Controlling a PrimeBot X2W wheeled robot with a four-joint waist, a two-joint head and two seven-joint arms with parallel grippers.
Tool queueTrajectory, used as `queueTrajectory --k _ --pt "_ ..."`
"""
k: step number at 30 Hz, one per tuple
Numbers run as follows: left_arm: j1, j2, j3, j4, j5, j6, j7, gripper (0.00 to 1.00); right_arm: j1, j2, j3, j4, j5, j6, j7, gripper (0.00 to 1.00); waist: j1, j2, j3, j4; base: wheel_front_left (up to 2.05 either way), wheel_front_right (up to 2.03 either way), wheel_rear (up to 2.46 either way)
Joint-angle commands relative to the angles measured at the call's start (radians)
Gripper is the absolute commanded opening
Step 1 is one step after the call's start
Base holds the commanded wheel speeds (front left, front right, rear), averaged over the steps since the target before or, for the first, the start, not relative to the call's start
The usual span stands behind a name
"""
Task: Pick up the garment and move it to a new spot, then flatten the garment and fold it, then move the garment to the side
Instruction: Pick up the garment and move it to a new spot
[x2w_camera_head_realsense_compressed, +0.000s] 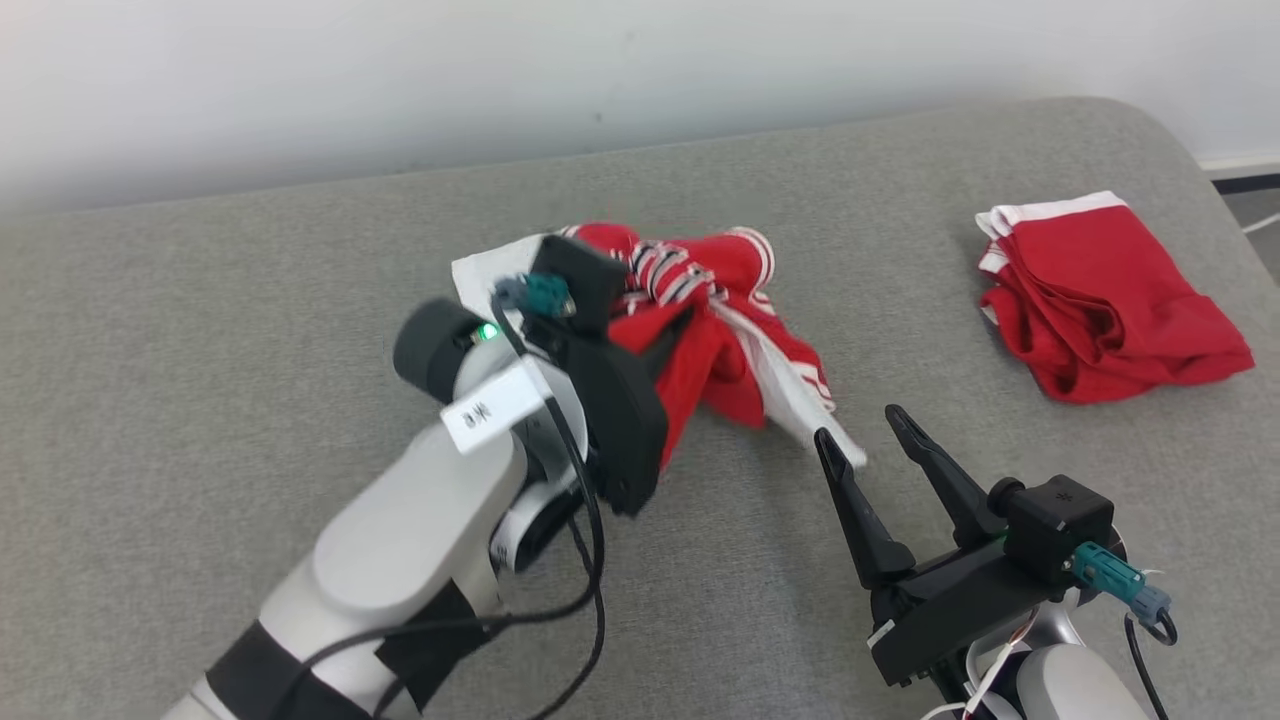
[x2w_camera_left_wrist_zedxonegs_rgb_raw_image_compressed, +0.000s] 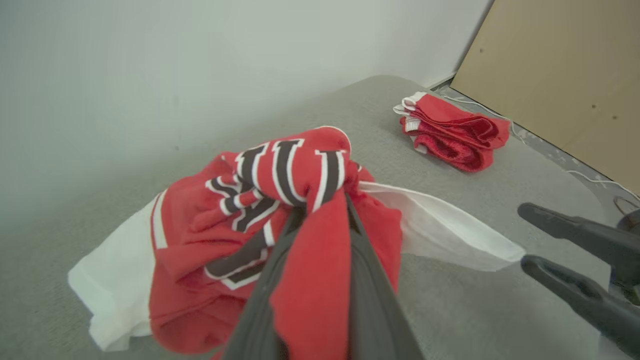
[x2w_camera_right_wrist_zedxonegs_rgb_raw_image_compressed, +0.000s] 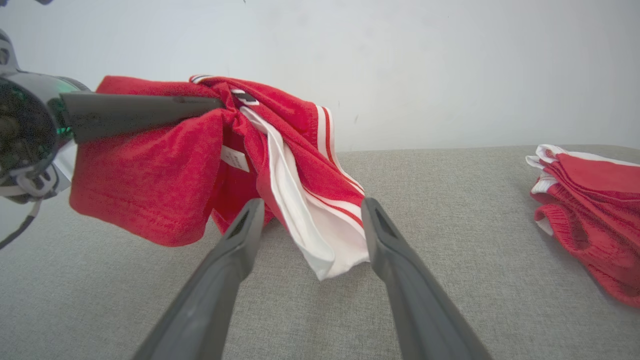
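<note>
Jersey (x2w_camera_head_realsense_compressed: 720, 350) bunched, hanging from left pincer (x2w_camera_left_wrist_zedxonegs_rgb_raw_image_compressed: 322, 210) above grey bench (x2w_camera_head_realsense_compressed: 200, 350) | left pincer pinching a red fold, seemingly to carry it | right pincer (x2w_camera_head_realsense_compressed: 855, 425) spread, white hem (x2w_camera_right_wrist_zedxonegs_rgb_raw_image_compressed: 325, 250) between its fingers (x2w_camera_right_wrist_zedxonegs_rgb_raw_image_compressed: 240, 235), likely poised to grab | folded red garment (x2w_camera_head_realsense_compressed: 1100, 300) well right of it

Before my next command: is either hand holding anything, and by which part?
The left hand grips the crumpled red-and-white fabric jersey by a bunched red fold beside its lettering. The right hand is open, holding nothing.
</note>
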Motion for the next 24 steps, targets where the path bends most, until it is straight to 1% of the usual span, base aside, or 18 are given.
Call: queueTrajectory --k 1,3,6,7,8,14,19,24 --pt "0.017 0.005 -0.009 0.006 0.009 -0.005 -0.003 0.00 -0.008 0.000 0.000 0.002 0.003 -0.002 -0.005 1.00 0.0000 0.0001 0.005 -0.017 0.00 0.00 0.00" --pt "0.039 0.006 -0.030 0.020 0.012 -0.011 0.001 0.00 -0.008 0.000 0.001 0.005 0.002 -0.002 -0.007 1.00 0.0000 0.0001 0.003 -0.019 0.00 0.00 0.00" --pt "0.075 0.007 -0.045 0.036 0.003 -0.009 0.004 0.00 -0.002 0.000 0.002 0.009 0.003 -0.002 -0.010 1.00 0.0000 0.0001 0.000 -0.018 0.00 0.00 0.00" --pt "0.087 0.007 -0.050 0.039 -0.003 -0.014 0.009 0.47 0.000 0.000 0.004 0.010 0.003 -0.002 -0.009 1.00 0.0000 0.0001 -0.002 -0.016 0.00 0.00 0.00" --pt "0.099 0.006 -0.052 0.041 -0.009 -0.012 0.011 1.00 0.003 0.000 0.002 0.011 0.002 -0.002 -0.009 1.00 0.0000 0.0001 -0.003 -0.013 0.00 0.00 0.00" --pt "0.152 0.023 -0.043 0.022 -0.043 -0.006 0.019 1.00 0.012 0.000 0.001 0.012 -0.005 -0.002 -0.002 1.00 0.0000 0.0001 -0.017 0.013 0.00 0.00 0.00" --pt "0.183 0.065 -0.019 -0.035 -0.063 0.026 0.032 1.00 0.022 -0.001 -0.001 0.009 -0.009 -0.002 0.002 1.00 0.0000 0.0001 -0.034 0.042 0.00 0.00 0.00" --pt "0.229 0.121 0.004 -0.140 -0.089 0.064 0.064 1.00 0.035 -0.001 -0.007 0.004 -0.010 -0.002 0.011 1.00 0.0000 0.0001 -0.048 0.071 0.00 0.00 0.00"
